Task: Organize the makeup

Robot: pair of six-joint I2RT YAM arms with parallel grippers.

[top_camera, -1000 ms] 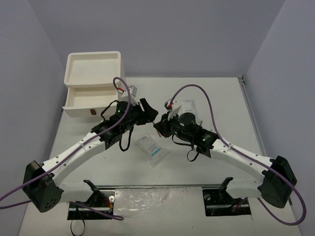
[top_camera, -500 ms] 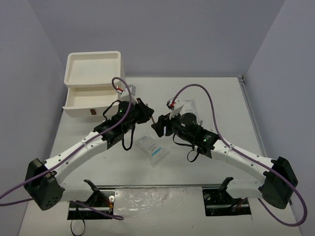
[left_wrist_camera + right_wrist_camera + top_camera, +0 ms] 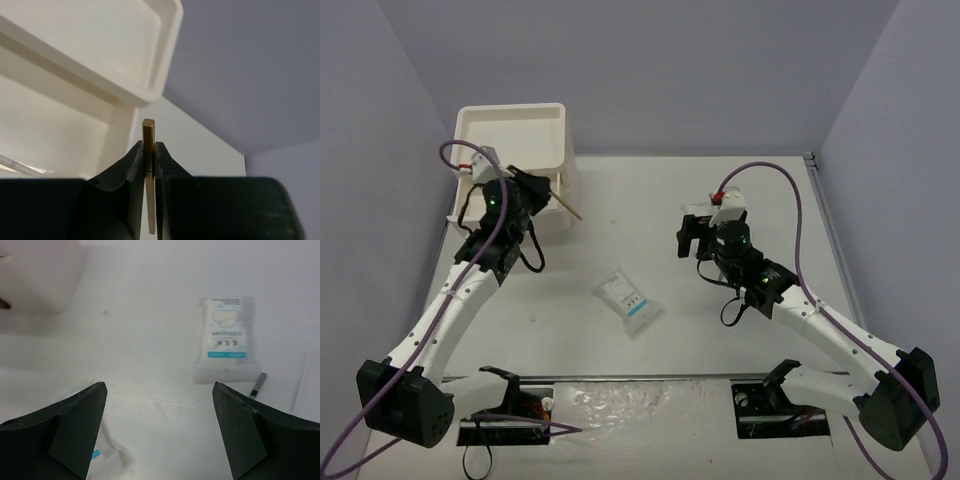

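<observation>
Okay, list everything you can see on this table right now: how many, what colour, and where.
White plastic drawer box: one, white, table's far left corner.
Thin wooden stick: one, tan, clamped beside the box.
Flat white packets with blue print: two; one mid-table, one ahead of the right gripper.
Small striped tip: one, dark, beside that second packet; unidentifiable.
White table: one.
Left gripper: black, shut on the stick.
Right gripper: black, open, empty.

Matt wooden stick [image 3: 148,131]; smooth white plastic box [image 3: 50,125]; shiny film packet [image 3: 226,335].
</observation>
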